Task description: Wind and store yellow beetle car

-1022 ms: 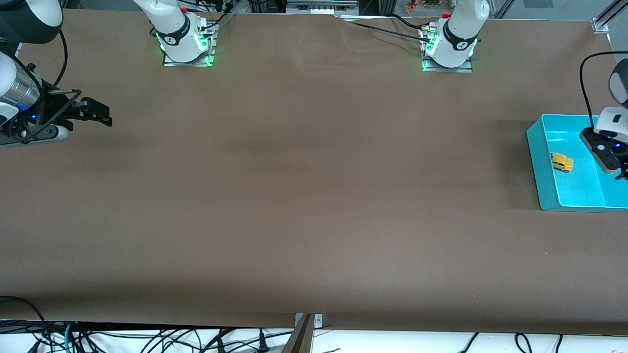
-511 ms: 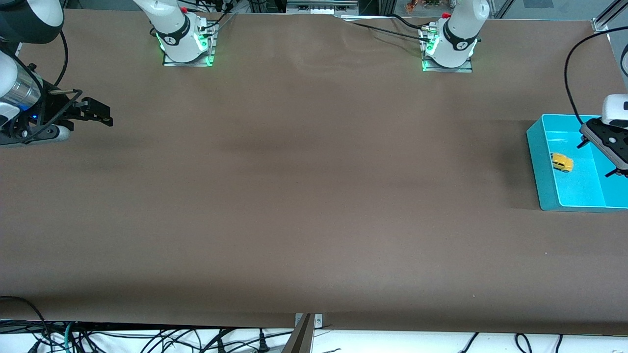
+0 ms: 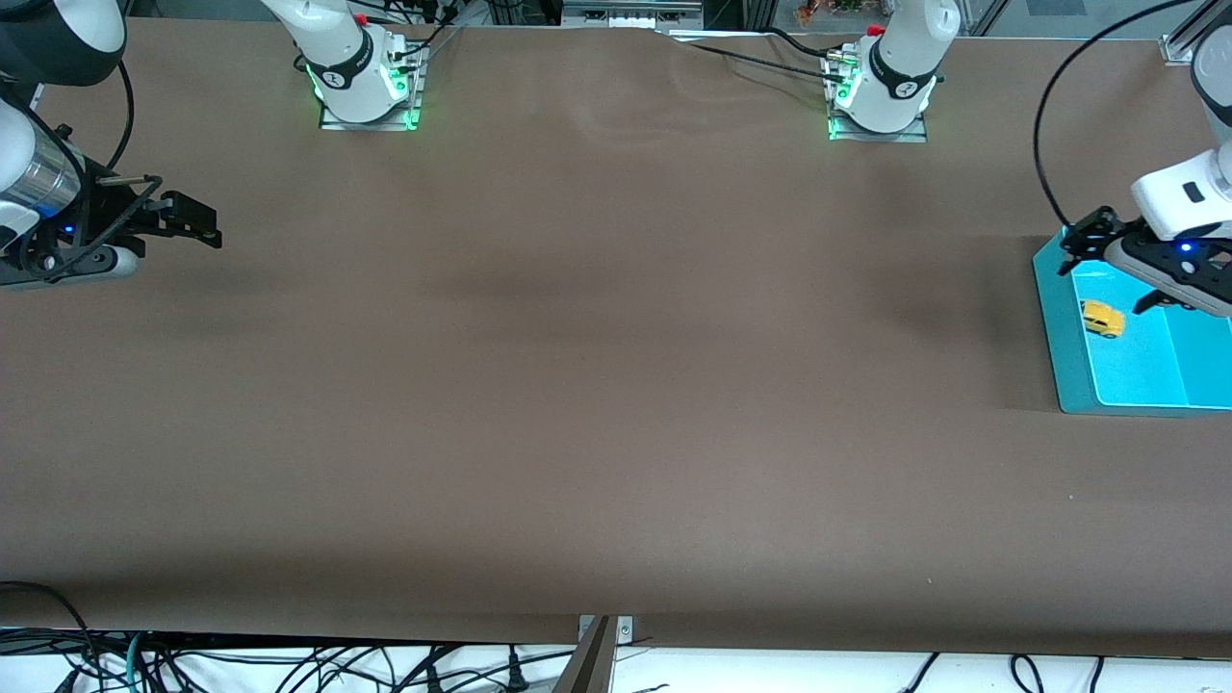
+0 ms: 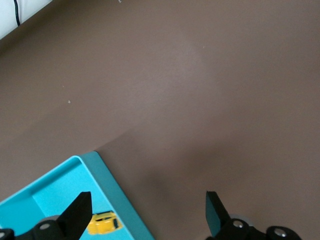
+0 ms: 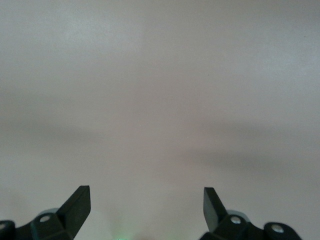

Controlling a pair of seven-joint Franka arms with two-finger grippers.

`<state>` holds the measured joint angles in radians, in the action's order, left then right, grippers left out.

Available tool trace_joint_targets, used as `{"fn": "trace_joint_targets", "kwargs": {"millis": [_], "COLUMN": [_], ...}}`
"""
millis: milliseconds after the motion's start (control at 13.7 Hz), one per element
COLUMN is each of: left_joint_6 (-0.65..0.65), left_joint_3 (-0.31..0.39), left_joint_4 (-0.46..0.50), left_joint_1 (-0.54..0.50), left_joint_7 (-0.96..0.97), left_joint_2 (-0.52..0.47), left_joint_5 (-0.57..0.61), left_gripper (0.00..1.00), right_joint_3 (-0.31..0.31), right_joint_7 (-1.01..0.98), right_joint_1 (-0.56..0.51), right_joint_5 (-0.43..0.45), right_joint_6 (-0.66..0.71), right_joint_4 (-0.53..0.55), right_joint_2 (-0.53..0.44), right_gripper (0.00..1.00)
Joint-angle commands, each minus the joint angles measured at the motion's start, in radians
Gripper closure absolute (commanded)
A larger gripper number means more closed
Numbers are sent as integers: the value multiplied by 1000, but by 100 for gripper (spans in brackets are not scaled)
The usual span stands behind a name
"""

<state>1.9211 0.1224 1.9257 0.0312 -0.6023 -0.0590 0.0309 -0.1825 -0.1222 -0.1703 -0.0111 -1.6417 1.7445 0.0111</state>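
The yellow beetle car (image 3: 1102,319) lies on the floor of a teal bin (image 3: 1070,366) at the left arm's end of the table. My left gripper (image 3: 1115,274) is open and empty, pointing down over the bin's wall that faces the table's middle, above the car. In the left wrist view the car (image 4: 102,223) shows in the bin (image 4: 120,200) beside one finger, and the gripper (image 4: 148,210) straddles the bin's wall. My right gripper (image 3: 197,223) is open and empty over the right arm's end of the table and waits; in its wrist view (image 5: 147,200) only bare table shows.
A brown cloth covers the table (image 3: 597,385). The two arm bases (image 3: 366,82) (image 3: 881,91) stand along the table's edge farthest from the front camera. Cables hang below the table's edge nearest that camera.
My left gripper has lifted out of the bin and swung toward the table's middle, now over the bin's wall. The car stays in the bin. The right arm has not moved.
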Motion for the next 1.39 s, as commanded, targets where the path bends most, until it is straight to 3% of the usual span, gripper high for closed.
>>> {"fn": "trace_joint_targets", "kwargs": {"millis": [0, 146, 438, 876, 1095, 1314], "left_joint_6": [-173, -240, -235, -251, -205, -214], "left_joint_3": [-67, -116, -121, -125, -125, -136], "left_joint_4": [-143, -232, -275, -220, -113, -152], "left_joint_1": [-4, -5, -7, 6, 35, 39], "left_joint_7": [241, 420, 562, 616, 613, 621], "left_joint_2": [42, 77, 91, 28, -50, -24], "left_joint_5": [-38, -54, -172, -62, -42, -19], "left_gripper": [0, 0, 0, 0, 0, 0], "right_joint_3": [0, 0, 0, 0, 2, 2], "right_joint_7": [3, 3, 18, 82, 82, 82], "right_joint_1": [3, 3, 6, 34, 32, 32], "right_joint_5": [-1, -1, -3, -7, -23, -32], "right_joint_6": [23, 23, 17, 6, 3, -1], "right_joint_4": [-33, -33, -33, -33, -33, -33], "right_joint_2": [15, 15, 14, 17, 21, 21], "right_gripper": [0, 0, 0, 0, 0, 0]}}
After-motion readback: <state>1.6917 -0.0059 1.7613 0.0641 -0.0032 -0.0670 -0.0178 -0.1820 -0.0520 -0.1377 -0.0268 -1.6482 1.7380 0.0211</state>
